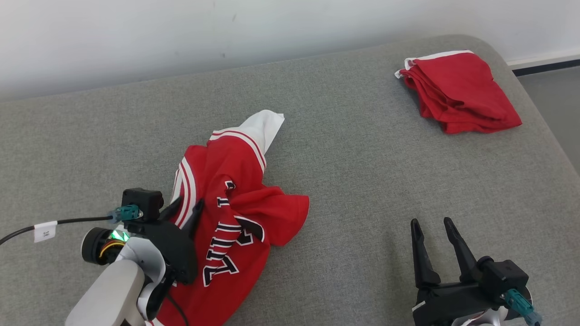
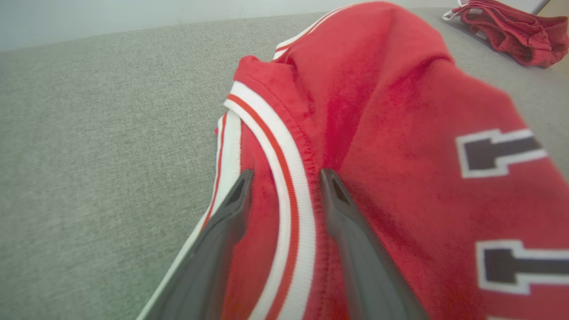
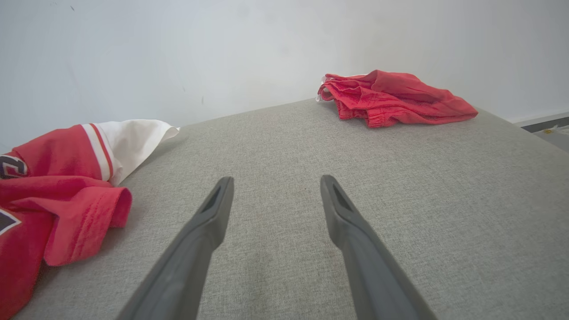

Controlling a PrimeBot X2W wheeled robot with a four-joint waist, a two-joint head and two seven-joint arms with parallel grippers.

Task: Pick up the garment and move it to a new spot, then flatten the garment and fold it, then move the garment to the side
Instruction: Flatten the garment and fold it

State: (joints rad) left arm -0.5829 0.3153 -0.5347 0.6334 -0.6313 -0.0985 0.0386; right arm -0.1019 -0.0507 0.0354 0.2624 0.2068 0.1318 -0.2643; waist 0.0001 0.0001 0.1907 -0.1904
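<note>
Crumpled red jersey (image 1: 244, 163), ribbed striped trim, lying left-centre on grey woven cushion (image 1: 362, 181); lettering folding out of sight. Left gripper (image 1: 189, 202) jaws gaping astride trim, unclosed. Right gripper (image 1: 431, 221) jaws gaping, empty.

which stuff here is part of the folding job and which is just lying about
In the job: red jersey, crumpled; left gripper, open, fingers either side of its striped trim; right gripper, open, holding nothing.
Lying about: folded red garment, far right corner of the grey cushion.
</note>
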